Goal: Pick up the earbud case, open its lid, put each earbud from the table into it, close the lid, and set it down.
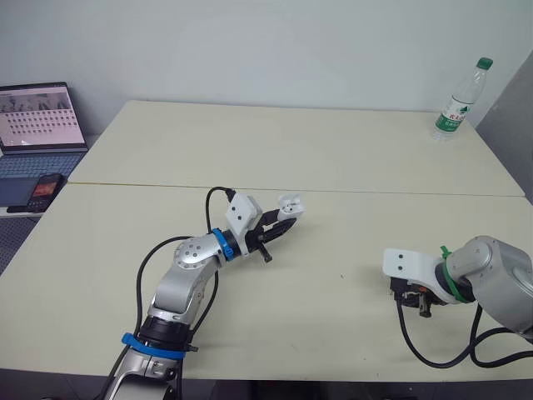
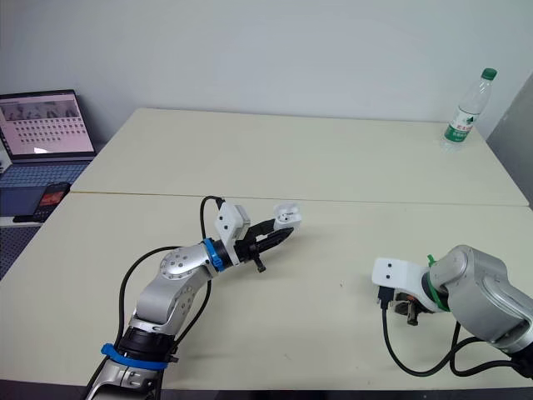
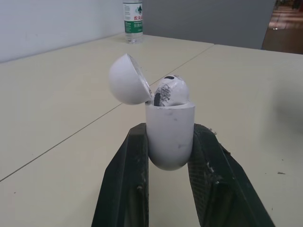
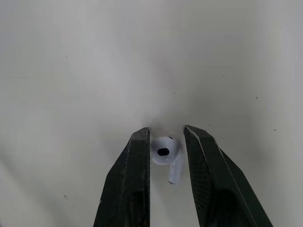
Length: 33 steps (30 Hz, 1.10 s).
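left claw [image 3: 169, 127]: clamped on the lower body of the earbud case [image 3: 169, 137], a finger on each side; you see it lifted off the tabletop [image 1: 333, 167], near the middle seam.
earbud case: upright in the grip, lid [image 3: 127, 78] swung open and tipped back to one side.
seated earbud [image 3: 170, 91]: sits in the case, its round head poking above the rim (dark smudges on it).
right claw [image 4: 165, 130]: low over the tabletop at your right, narrow gap, one finger on each side of the loose earbud [image 4: 163, 151].
loose earbud: lying on the tabletop, touching one finger, a sliver of gap to the other.
bottle [image 1: 460, 100]: upright, far right corner.
laptop [image 1: 40, 117]: open, off the left edge, phone [image 1: 46, 190] beside it.
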{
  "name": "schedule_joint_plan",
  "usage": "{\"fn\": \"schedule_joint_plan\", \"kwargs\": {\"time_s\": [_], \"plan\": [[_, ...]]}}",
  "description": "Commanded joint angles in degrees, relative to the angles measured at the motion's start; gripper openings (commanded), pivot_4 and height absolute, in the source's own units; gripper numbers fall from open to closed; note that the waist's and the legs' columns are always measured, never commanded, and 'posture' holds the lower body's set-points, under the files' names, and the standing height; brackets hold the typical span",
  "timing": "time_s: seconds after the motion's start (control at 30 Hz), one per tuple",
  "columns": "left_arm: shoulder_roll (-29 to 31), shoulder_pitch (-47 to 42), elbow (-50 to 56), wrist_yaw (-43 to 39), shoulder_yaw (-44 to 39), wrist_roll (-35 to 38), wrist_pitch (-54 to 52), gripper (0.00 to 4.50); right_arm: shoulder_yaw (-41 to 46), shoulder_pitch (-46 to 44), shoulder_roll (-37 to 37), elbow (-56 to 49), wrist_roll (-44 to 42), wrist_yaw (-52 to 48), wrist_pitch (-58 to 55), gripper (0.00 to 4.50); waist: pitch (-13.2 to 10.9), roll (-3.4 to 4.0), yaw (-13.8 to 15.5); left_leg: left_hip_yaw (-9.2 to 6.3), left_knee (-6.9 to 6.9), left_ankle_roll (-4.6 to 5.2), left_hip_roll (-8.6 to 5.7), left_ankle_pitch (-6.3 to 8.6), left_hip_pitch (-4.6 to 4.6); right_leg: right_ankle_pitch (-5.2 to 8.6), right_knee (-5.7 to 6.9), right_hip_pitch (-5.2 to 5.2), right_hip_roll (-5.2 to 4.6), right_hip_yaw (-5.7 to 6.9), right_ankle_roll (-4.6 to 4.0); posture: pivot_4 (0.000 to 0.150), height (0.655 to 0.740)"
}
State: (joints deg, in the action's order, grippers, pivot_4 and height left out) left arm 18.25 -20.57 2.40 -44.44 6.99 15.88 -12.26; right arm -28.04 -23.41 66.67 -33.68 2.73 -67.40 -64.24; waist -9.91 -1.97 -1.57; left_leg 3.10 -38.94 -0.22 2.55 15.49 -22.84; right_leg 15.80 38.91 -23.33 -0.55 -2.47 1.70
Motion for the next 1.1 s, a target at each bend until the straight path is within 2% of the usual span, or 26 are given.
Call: {"fn": "schedule_joint_plan", "kwargs": {"time_s": [0.03, 0.97, 1.0, 1.1], "plan": [[0.06, -0.67, 1.36, -0.09, -0.20, 0.21, 0.77, 0.74, 0.03, -0.61, 1.24, -0.17, -0.52, 0.61, -0.12, 1.13, 0.00, 0.00, 0.01, 0.00, 0.00, 0.00, 0.00, 0.00, 0.00, 0.00, 0.00, 0.00, 0.00, 0.00, 0.00, 0.150, 0.7362], [-0.01, -1.13, 0.90, -0.71, 0.17, 0.24, 0.75, 0.74, -0.13, 1.33, 3.75, -0.12, -3.14, 2.15, -1.15, 1.13, 0.00, 0.00, 0.03, -0.01, 0.00, 0.00, -0.01, 0.00, -0.01, 0.00, -0.01, 0.00, -0.02, 0.00, 0.00, 0.150, 0.7362], [-0.01, -1.23, 0.77, -0.71, 0.15, 0.23, 0.76, 0.74, -0.18, 1.24, 3.68, 0.06, -3.10, 2.19, -1.08, 0.76, 0.00, 0.00, 0.03, -0.01, 0.00, 0.00, -0.01, 0.00, -0.01, 0.00, -0.01, 0.00, -0.02, 0.00, 0.00, 0.150, 0.7362], [0.03, -1.27, 0.75, -0.70, 0.15, 0.22, 0.77, 0.74, -0.09, 1.23, 3.57, 0.28, -3.09, 2.51, -0.98, 0.76, 0.00, -0.01, 0.04, -0.02, 0.00, 0.00, -0.01, 0.00, -0.01, 0.00, -0.02, 0.01, -0.02, 0.01, 0.00, 0.150, 0.7362]]}}
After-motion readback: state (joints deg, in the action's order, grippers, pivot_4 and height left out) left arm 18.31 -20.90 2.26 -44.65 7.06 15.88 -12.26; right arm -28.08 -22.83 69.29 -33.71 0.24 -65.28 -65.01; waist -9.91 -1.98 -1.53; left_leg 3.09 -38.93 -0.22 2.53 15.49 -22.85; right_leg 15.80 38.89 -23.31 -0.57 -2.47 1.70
